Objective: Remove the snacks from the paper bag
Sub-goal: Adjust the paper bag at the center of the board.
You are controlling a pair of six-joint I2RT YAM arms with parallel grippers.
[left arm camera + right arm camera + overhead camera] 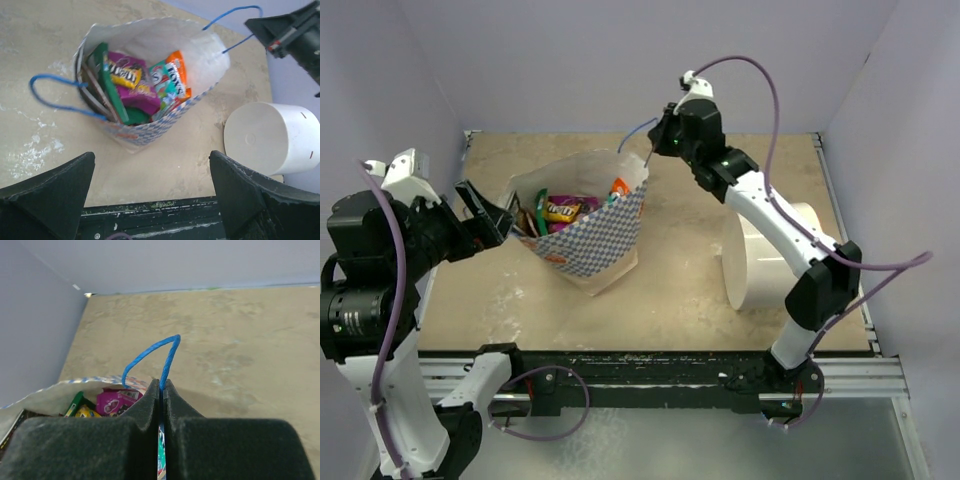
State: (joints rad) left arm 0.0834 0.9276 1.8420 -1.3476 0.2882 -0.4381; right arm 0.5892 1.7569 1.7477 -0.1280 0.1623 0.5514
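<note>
The paper bag (600, 235) with blue checks stands open on the table's middle, also in the left wrist view (165, 117). Snacks (565, 210) fill it: a dark green packet (107, 80), a magenta-purple one (132, 82), a teal and orange one (170, 80). My right gripper (660, 140) is shut on the bag's blue string handle (167, 357) at the far rim; the snacks show below it (112, 402). My left gripper (490, 215) is open and empty, just left of the bag's rim. The near handle (50, 95) hangs loose.
A plain white cylinder (775, 260) lies on its side right of the bag, also in the left wrist view (272, 137). Purple walls close the left, back and right. A black rail (650, 370) runs along the table's near edge.
</note>
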